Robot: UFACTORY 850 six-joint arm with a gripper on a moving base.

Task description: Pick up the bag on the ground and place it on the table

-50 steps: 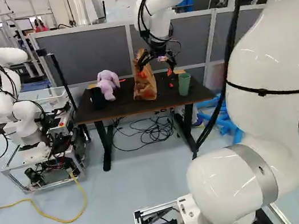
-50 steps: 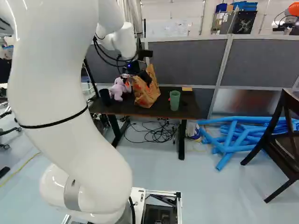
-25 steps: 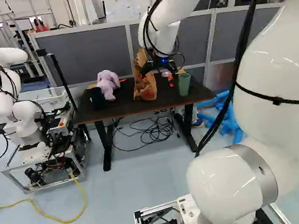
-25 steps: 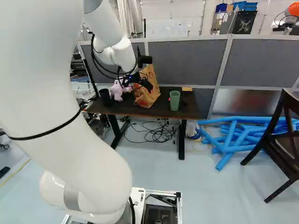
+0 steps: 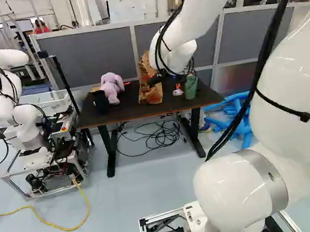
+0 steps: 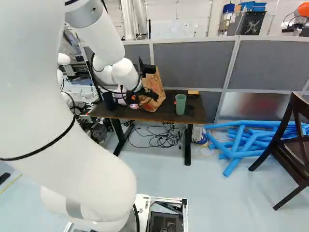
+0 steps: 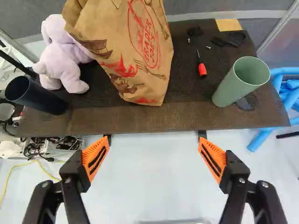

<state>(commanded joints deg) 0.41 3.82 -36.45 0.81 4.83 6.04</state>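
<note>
Left base view: brown paper bag with red print (image 5: 150, 85) stands upright on the black mesh-top table (image 5: 119, 111), black gripper with orange pads (image 5: 157, 79) just beside it. Right base view: same. Wrist view: gripper (image 7: 154, 154) spread wide, holding nothing, bag ahead on the table, apart from the fingers.

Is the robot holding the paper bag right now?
No, the bag stands on the table, apart from the open, empty gripper.

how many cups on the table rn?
2. The tall green cup stands at one end of the black mesh table, beyond the brown paper bag. The black cup stands at the other end, beside the purple plush toy. None seem hidden.
</note>
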